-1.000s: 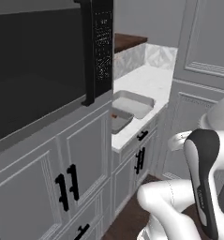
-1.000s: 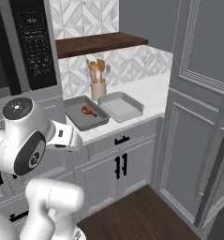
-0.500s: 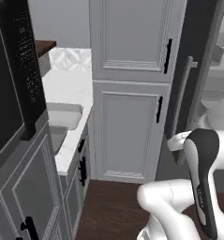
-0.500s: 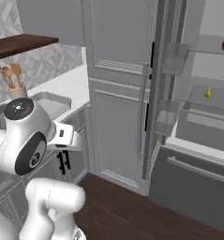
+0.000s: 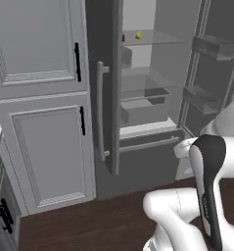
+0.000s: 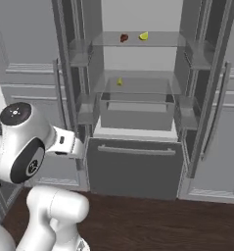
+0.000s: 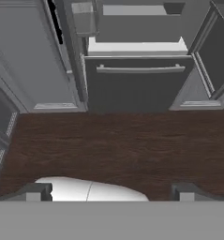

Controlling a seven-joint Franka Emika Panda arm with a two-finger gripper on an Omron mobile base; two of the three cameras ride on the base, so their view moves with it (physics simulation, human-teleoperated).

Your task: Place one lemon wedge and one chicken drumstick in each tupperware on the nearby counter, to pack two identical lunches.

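Nearest you, the gripper (image 7: 111,192) hangs spread wide over the dark wood floor (image 7: 118,140); beyond, the fridge (image 6: 138,162) stands open; a lemon wedge (image 6: 144,36) and drumstick (image 6: 124,37) sit on its top shelf (image 6: 162,39); another wedge (image 6: 120,82) lies lower.

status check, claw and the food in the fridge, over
Claw open, empty, over floor. Two lemon wedges and drumstick on fridge shelves. Doors open, path clear.

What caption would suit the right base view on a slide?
Robot arm faces an open fridge: lemon wedge and drumstick on the top shelf, another wedge below.
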